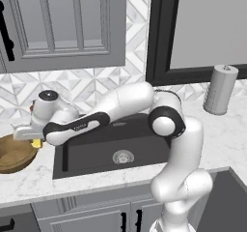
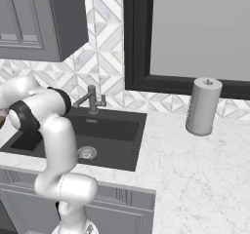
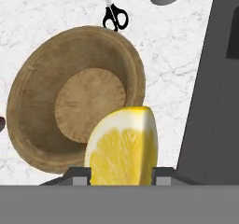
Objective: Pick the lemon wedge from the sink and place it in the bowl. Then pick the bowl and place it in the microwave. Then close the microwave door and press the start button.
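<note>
My gripper (image 1: 35,140) is shut on the yellow lemon wedge (image 3: 122,148), which shows as a small yellow bit (image 1: 36,142) under the hand in the left base view. The hand hangs over the near right rim of the brown wooden bowl (image 1: 14,153), which sits on the marble counter left of the sink (image 1: 120,144). Seen from the hand, the bowl (image 3: 51,106) lies below, its tan inside bare, and the wedge overlaps its rim. The dark sink basin (image 2: 102,135) holds a round metal drain (image 1: 122,156). The microwave is out of view.
Black scissors (image 3: 115,17) lie on the counter just beyond the bowl. A grey paper towel roll (image 1: 220,89) stands right of the sink. The faucet (image 2: 91,100) rises behind the basin. Grey cabinets (image 1: 62,23) hang above the bowl.
</note>
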